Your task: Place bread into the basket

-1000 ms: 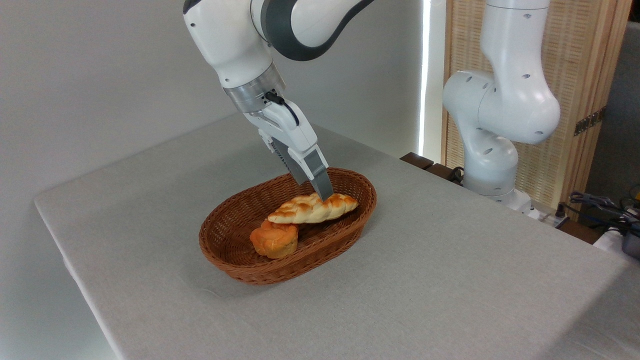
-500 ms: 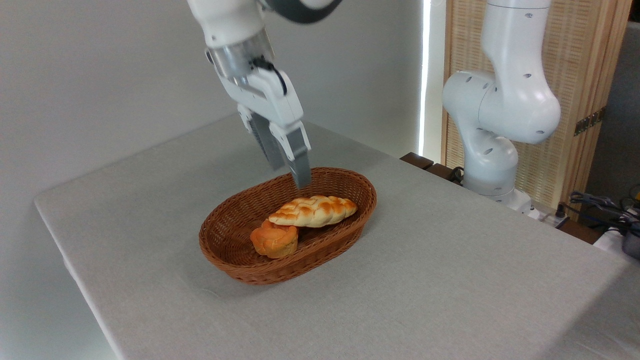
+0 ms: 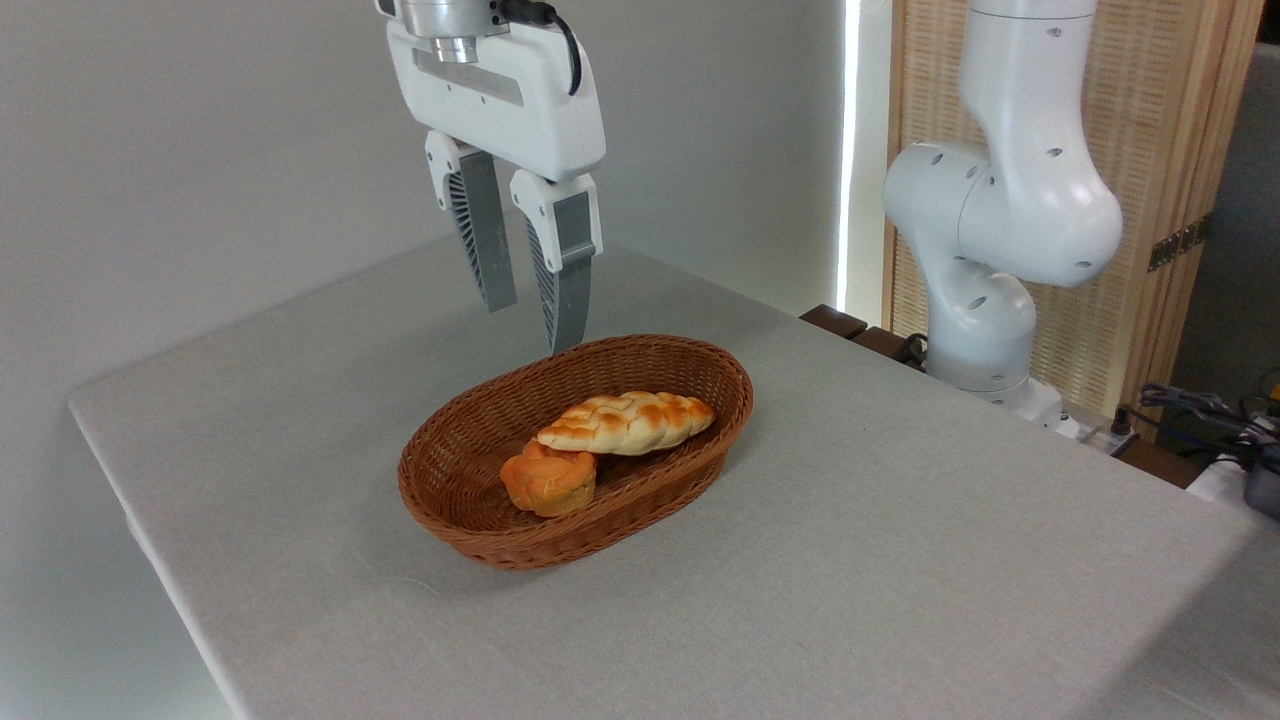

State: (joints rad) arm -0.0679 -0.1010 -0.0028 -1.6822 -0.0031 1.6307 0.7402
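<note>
Above the far rim of the basket (image 3: 735, 398), the gripper (image 3: 535, 325) hangs open and empty, while the bread (image 3: 625, 422) lies inside, beside a bun (image 3: 549, 481).

wall (image 3: 200, 150): plain pale grey | table (image 3: 900, 560): grey cloth-covered | right: slatted wooden screen (image 3: 1170, 150) | bright light strip (image 3: 851, 150) beside it
</note>
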